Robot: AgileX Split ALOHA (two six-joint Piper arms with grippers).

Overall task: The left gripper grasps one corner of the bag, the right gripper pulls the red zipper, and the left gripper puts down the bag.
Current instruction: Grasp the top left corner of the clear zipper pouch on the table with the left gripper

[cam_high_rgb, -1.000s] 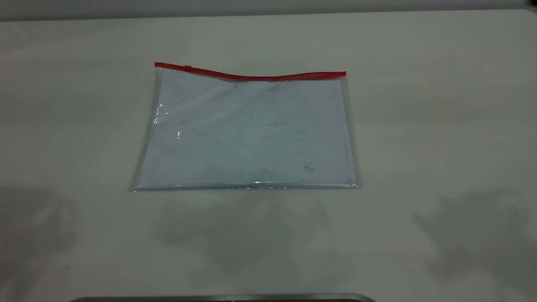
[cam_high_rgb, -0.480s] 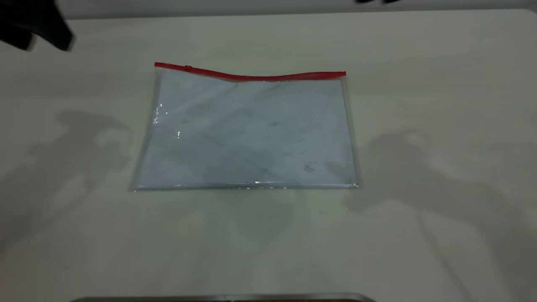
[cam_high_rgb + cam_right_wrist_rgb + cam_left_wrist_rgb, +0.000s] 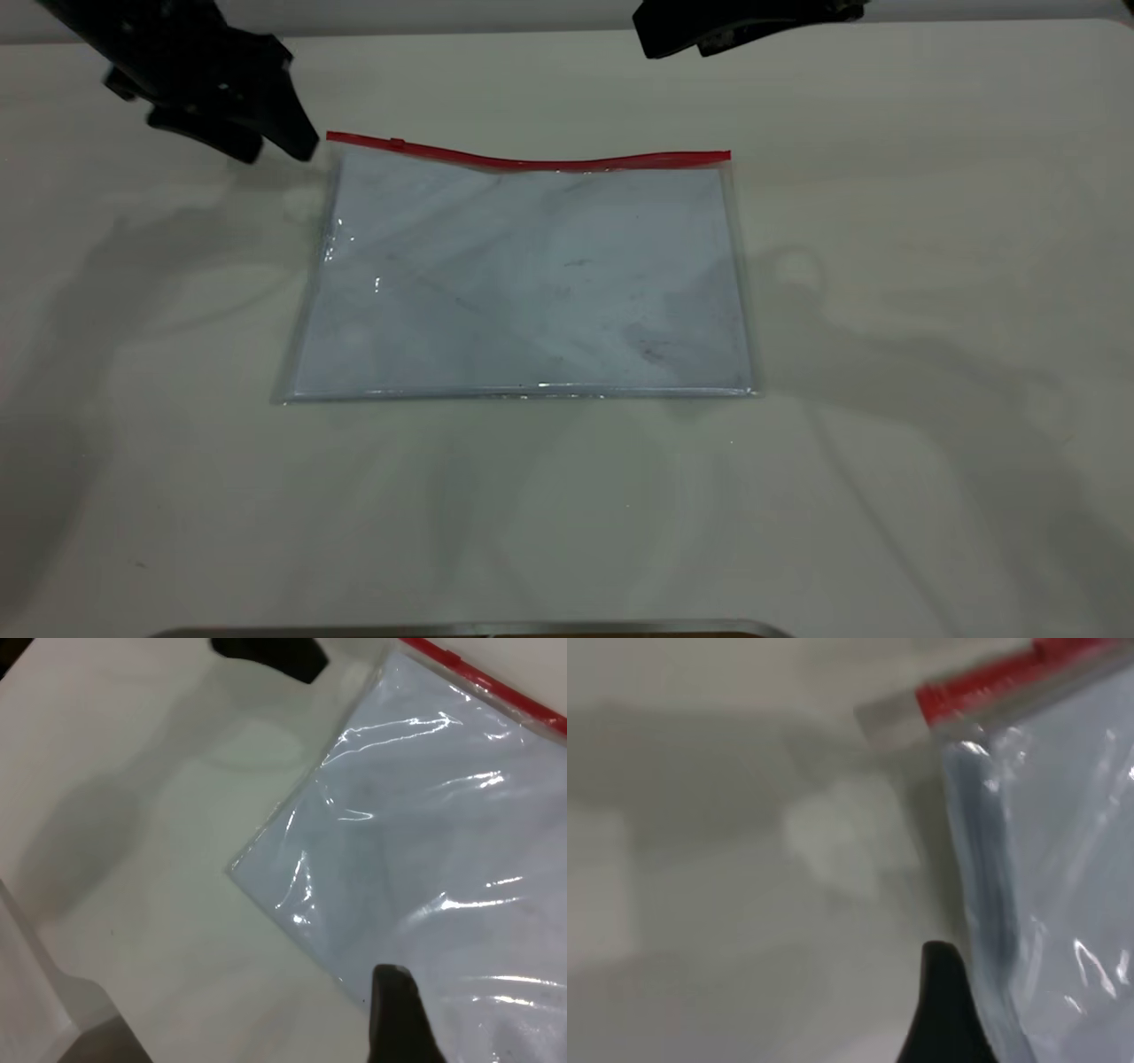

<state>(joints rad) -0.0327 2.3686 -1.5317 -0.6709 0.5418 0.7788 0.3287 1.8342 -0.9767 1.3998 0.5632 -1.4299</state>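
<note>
Pale tabletop (image 3: 930, 266) fills the room's foreground, with the bag (image 3: 523, 283) lying flat at its middle, white sheets showing through the scuffed clear plastic. It looks light, floppy and slick, so I'd guess a firm pinch is needed at the corner of the bag (image 3: 335, 142) where the red zipper (image 3: 532, 162) ends. Farther back, the left end effector (image 3: 279, 151) hangs just beside that corner, fingers apart, holding nothing. The right end effector (image 3: 669, 44) hovers beyond; it is partly open.
</note>
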